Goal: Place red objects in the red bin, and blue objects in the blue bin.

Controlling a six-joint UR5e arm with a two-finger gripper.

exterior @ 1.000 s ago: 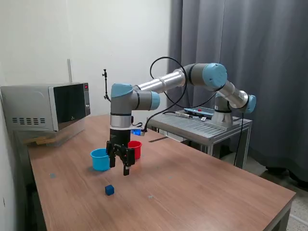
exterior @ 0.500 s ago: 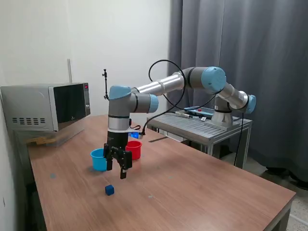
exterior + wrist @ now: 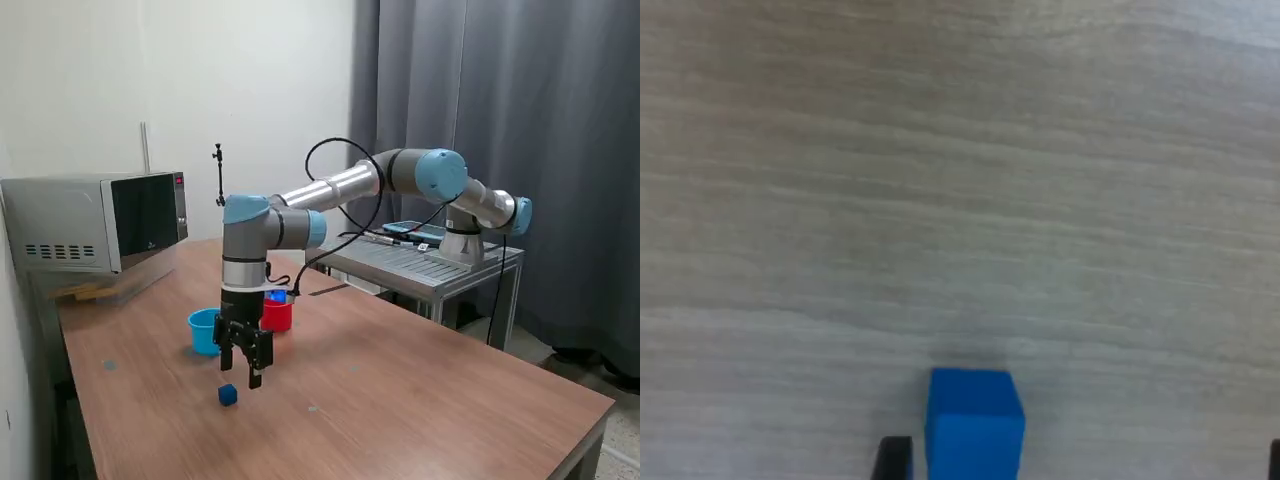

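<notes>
The gripper (image 3: 245,373) hung with jaws apart just above a dark blue cube (image 3: 228,396) on the wooden table (image 3: 420,400).

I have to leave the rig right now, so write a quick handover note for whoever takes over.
Hand: open, empty, hovering over the table just above the blue cube, not yet around it.
Blue cup and red cup stand side by side behind the hand; their contents can't be seen.
Done: can't tell from here; no other cubes in view.
Left: lower, grip the blue cube, drop it in the blue cup.
</notes>
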